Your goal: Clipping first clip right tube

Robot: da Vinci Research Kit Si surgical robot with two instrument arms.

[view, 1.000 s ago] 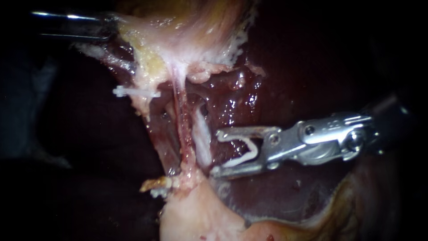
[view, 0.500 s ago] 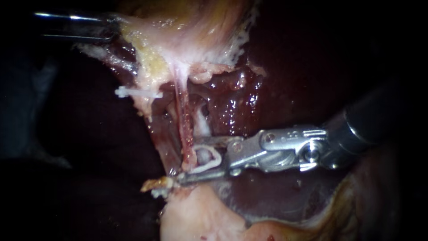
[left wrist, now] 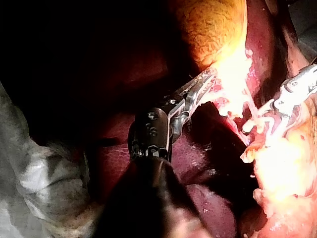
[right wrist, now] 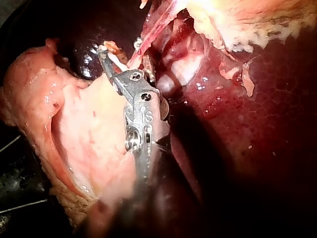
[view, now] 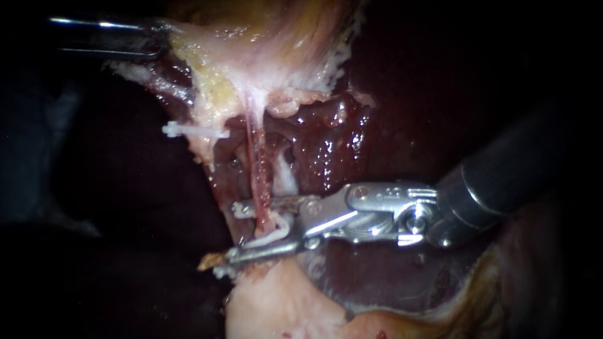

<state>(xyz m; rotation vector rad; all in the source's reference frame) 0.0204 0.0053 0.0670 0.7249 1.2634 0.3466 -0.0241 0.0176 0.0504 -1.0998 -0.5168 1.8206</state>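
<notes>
Right instrument (view: 235, 231): jaws pinch a white clip (view: 276, 231) between them, straddling the reddish tube (view: 256, 169), which I take to be the right tube, low on its run. Left instrument (view: 157, 30): jaws clamped on the gallbladder (view: 264, 37). To do well, get both tips past the tube, lie square across it, spare the paler strand (view: 284, 176), then squeeze. Count: instruments 2; clips 3, including upper seated clip (view: 195, 130) and lower seated clip (view: 220, 271).

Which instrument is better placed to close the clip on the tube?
The right instrument: its jaws carry the clip and straddle the tube. The left instrument is apart, gripping the gallbladder.
</notes>
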